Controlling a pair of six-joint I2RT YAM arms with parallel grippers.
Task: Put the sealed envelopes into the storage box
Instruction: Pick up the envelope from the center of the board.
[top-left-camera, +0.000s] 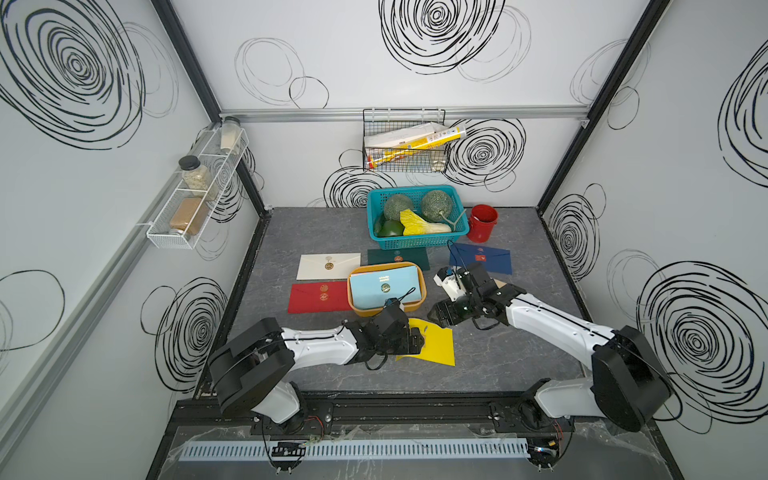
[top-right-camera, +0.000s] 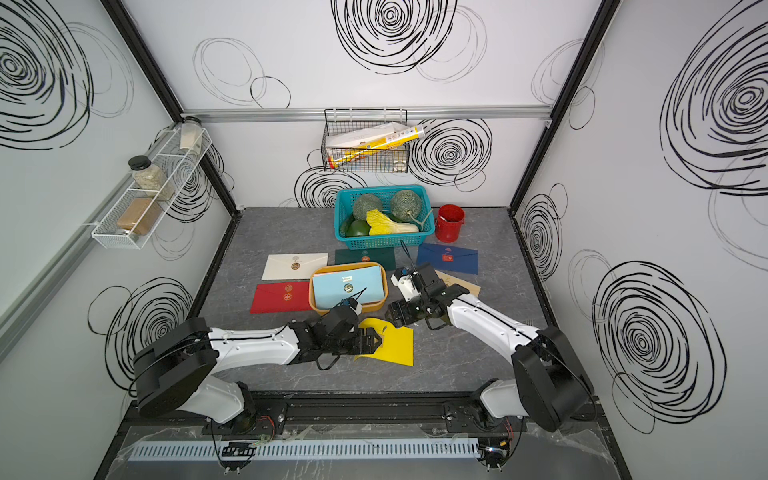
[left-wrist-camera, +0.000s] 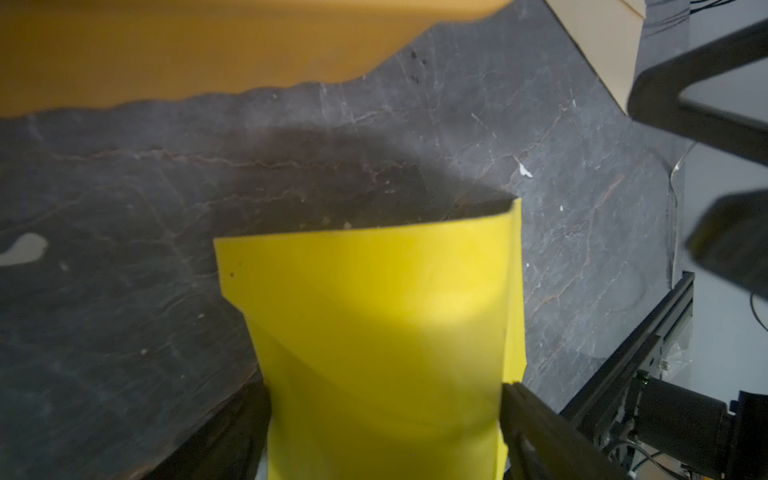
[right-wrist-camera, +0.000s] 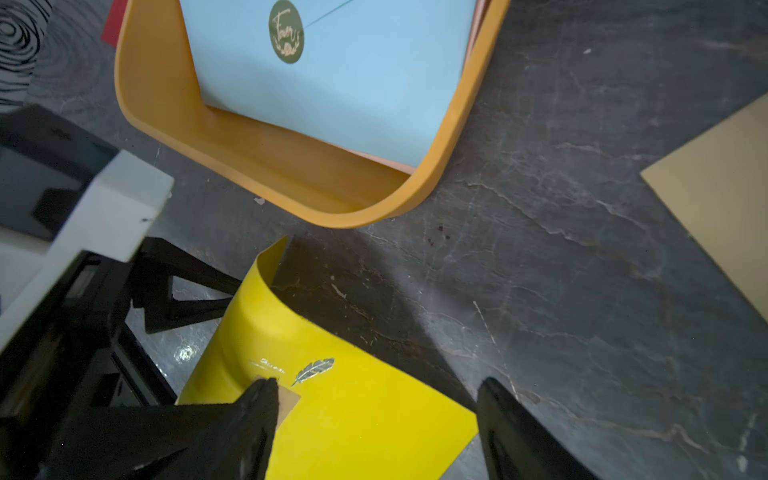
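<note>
Fingers of the left gripper stand wide yet clamp the yellow envelope across its short width, bowing it; its long axis runs from them toward the right side of the table, just in front of the storage box. Left arm and right arm reach low and inward, the right gripper, jaws apart, straddling a corner of the free end. The clamped end is hidden in both top views.

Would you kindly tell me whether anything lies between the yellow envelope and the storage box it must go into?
Nothing visible does. Only bare dark tabletop separates the yellow envelope from the near rim of the storage box. The box is open-topped, with a light blue envelope already lying inside.
</note>
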